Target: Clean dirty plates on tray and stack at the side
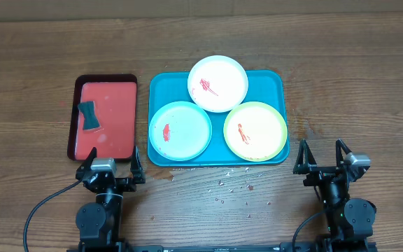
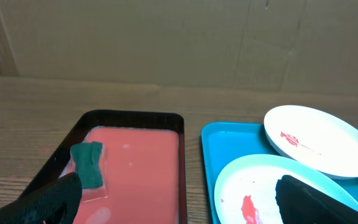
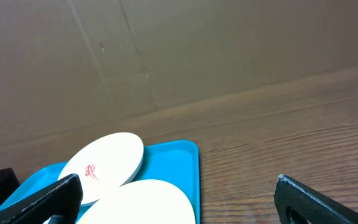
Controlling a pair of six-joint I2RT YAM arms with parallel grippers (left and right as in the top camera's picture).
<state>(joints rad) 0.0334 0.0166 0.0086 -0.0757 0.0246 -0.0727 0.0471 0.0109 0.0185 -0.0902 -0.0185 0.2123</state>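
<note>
Overhead | white plate, blue plate, green plate are lying smeared on tray | left tool, right tool are gaping, empty.

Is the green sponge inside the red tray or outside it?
Inside: the sponge lies on the floor of the red tray, near its left wall.

No readable text, labels, numbers anywhere.

We are seeing a red tray lying at nine o'clock, a green sponge resting in it. Crumbs are lying at six o'clock.
</note>
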